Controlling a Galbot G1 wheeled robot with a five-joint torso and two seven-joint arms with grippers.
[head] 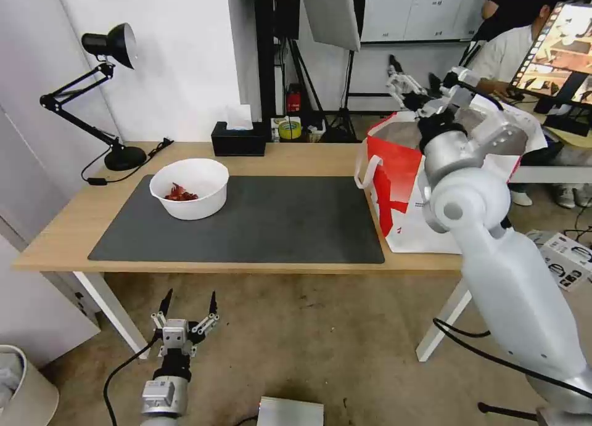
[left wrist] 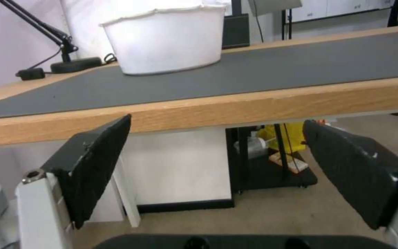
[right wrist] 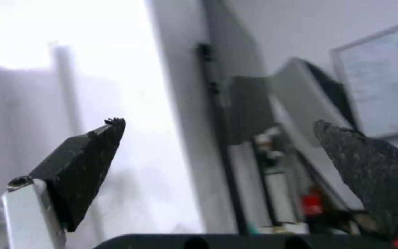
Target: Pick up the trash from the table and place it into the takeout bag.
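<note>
The only trash I see is a white bowl (head: 189,188) (left wrist: 167,38) with red scraps, standing on the left part of the dark grey mat (head: 277,219) on the table (head: 61,229). The takeout bag (head: 398,185), white with a red side, stands open at the table's right end. My right gripper (head: 412,92) (right wrist: 218,122) is raised above the bag's far rim, open, nothing between its fingers. My left gripper (head: 188,304) (left wrist: 216,122) hangs open below the table's front edge (left wrist: 208,110), nearer me than the bowl.
A black tissue box (head: 238,139) sits at the table's back edge and a black desk lamp (head: 111,50) at the back left. A pale bin (head: 24,389) stands on the floor at lower left; cartons (head: 564,259) lie on the floor at right.
</note>
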